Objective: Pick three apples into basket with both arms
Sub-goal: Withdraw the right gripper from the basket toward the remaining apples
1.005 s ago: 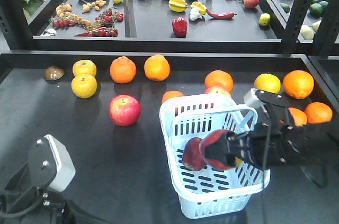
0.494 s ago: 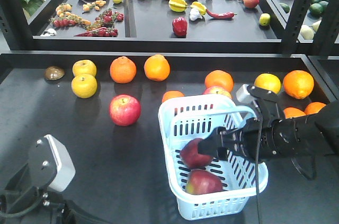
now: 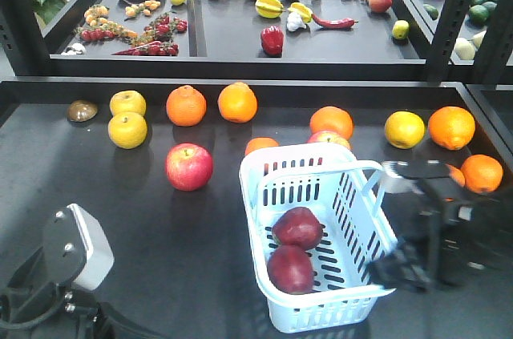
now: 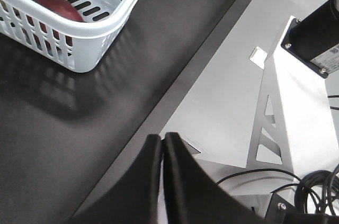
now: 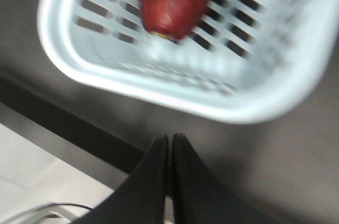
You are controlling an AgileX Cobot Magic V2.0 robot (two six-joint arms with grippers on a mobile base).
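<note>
We see bright, even light from above in the front view. The fruit looks clear and sharp, and the oranges have small shiny spots on top. Soft shadows sit under the basket. The right arm looks smeared and blurry there. In the left wrist view the picture is sharp, and the basket throws a striped shadow on the dark table. The pale floor is very bright. The right wrist view is blurry all over; the basket and the apple look fuzzy.
</note>
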